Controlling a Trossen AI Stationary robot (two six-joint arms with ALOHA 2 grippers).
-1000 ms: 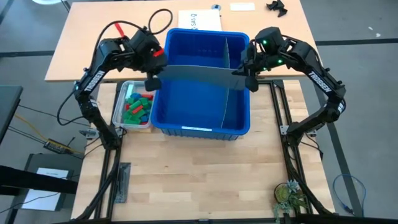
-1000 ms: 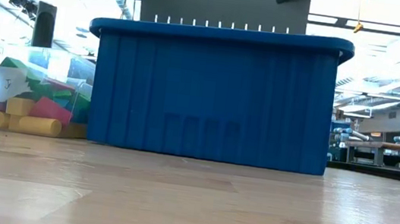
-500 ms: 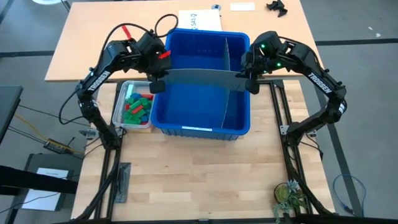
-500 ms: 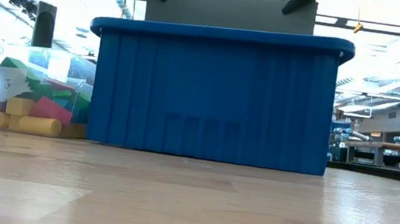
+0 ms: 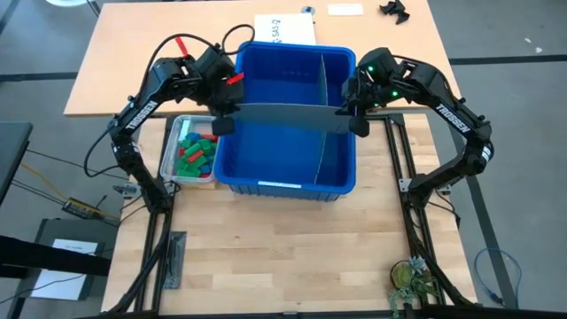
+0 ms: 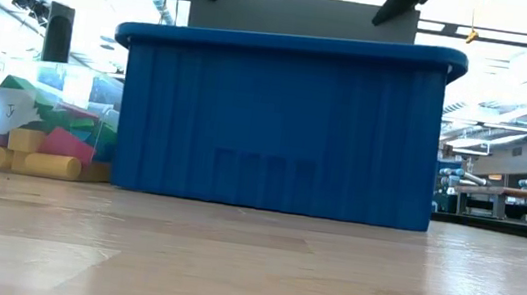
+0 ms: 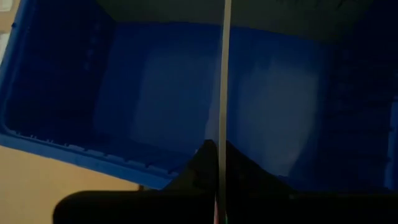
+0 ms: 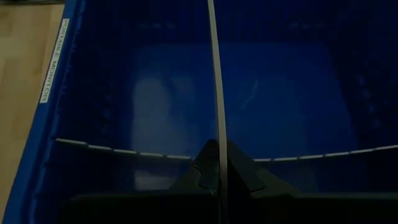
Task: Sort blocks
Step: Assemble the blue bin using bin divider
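Note:
A long grey divider panel (image 5: 288, 116) stands on edge across the blue bin (image 5: 266, 183), running left to right. Its top shows above the bin's rim in the low view (image 6: 300, 13). My left gripper (image 5: 223, 120) is shut on the panel's left end and my right gripper (image 5: 355, 119) on its right end. The blocks (image 5: 195, 152), red, green and blue, lie in a small clear tub (image 5: 168, 158) left of the bin; the low view shows them too (image 6: 43, 136). My left gripper (image 7: 222, 155) pinches the panel's left end between its two fingers, one on each face, at the top edge (image 7: 224, 124). The fingers come from above, pointing down. The panel stands upright, its lower part inside the bin. My right gripper (image 8: 219, 155) pinches the panel's right end between its two fingers, one on each face, at the top edge (image 8: 217, 124). The fingers come from above, pointing down. The panel stays upright and level between both grippers.
A second thin divider (image 5: 322, 106) stands in the bin, running near to far, toward its right side. A white sheet of paper (image 5: 283, 28) lies on the far table behind the bin. A small plant (image 5: 412, 282) stands at the near right.
Both grippers have gone down and a little toward the table's right edge with the panel. Its notched lower edge, which showed above the bin's rim a second ago, now sits below the rim inside the bin. The panel has stayed upright.

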